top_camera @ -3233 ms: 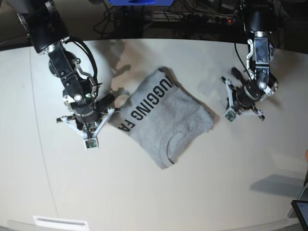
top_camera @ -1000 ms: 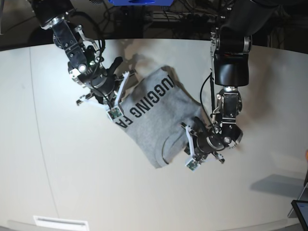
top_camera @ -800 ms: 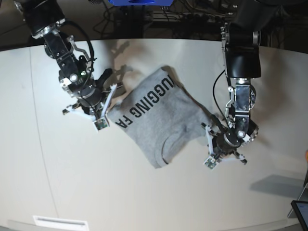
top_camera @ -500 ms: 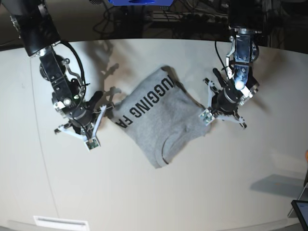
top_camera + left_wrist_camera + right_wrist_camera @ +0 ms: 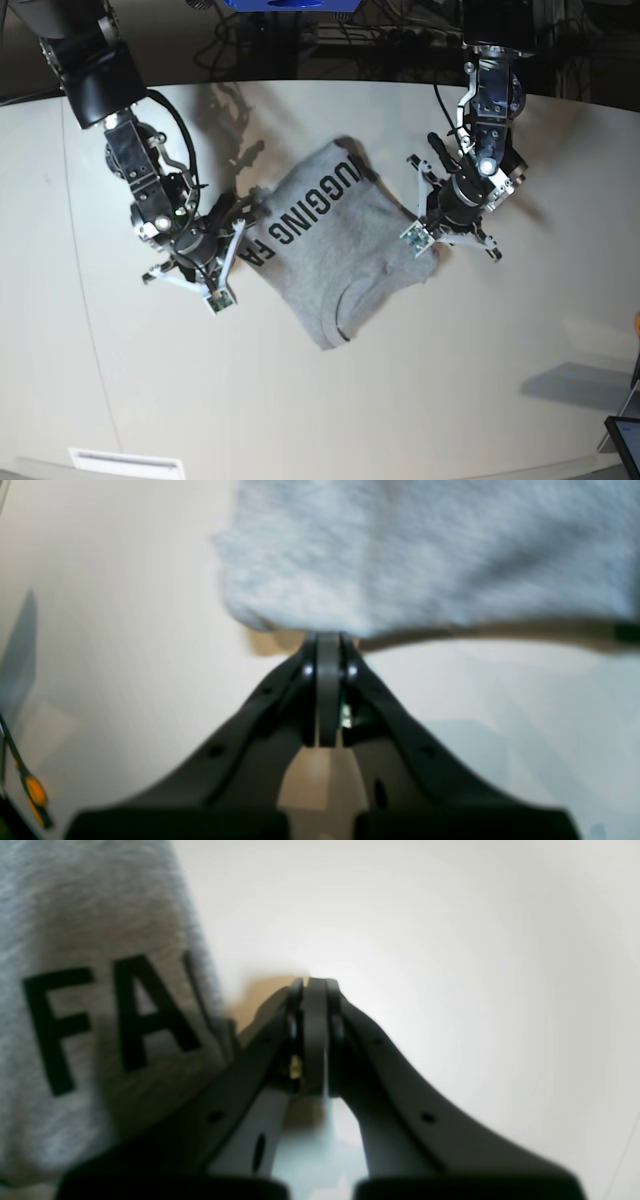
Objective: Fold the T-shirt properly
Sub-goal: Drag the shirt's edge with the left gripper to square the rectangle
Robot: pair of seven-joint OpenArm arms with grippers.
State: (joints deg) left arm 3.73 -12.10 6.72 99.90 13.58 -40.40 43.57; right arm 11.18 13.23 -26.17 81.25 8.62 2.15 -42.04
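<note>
Front edge: a white strip (image 5: 126,462) lies on the table (image 5: 330,420) near the lower left; a dark screen corner (image 5: 624,438) shows at the lower right.
T-shirt (image 5: 335,245): heather-grey, folded into a compact slanted shape in the middle of the table, black block letters "UGGING FA" running along its left side; a curved neckline seam shows near its lower corner.
T-shirt close up: soft fuzzy grey cloth (image 5: 425,550) fills the top of the left wrist view; letters "FA" on the cloth (image 5: 90,1015) fill the left of the right wrist view.
Right gripper (image 5: 243,212): jaws pressed together, empty, just beside the shirt's lettered left edge; whether it touches is unclear.
Left gripper (image 5: 428,246): jaws pressed together, tip (image 5: 328,637) right at the shirt's right edge, no cloth seen between the jaws.
Behind: cables (image 5: 400,40) and dark gear past the table's far edge.
</note>
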